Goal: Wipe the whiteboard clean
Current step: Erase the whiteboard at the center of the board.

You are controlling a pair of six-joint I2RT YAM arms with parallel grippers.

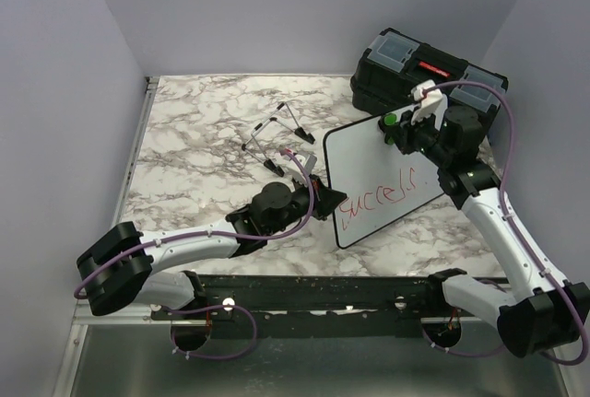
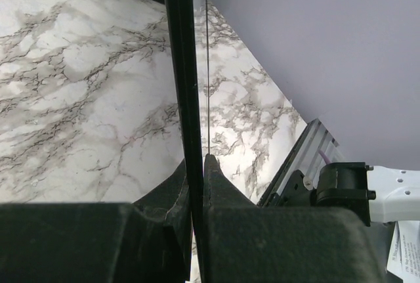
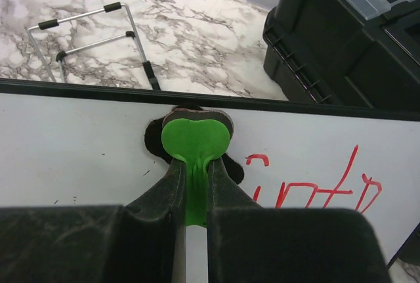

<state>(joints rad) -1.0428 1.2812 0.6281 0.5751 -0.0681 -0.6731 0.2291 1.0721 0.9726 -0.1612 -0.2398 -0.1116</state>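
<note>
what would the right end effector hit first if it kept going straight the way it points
Most likely the whiteboard: the eraser in the right end effector seems to touch it near the top rim.

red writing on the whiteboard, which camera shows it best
Top external: the whole red writing shows across the whiteboard. Right wrist catches only a few strokes beside the green eraser. Left wrist sees the board edge-on, no writing.
</note>
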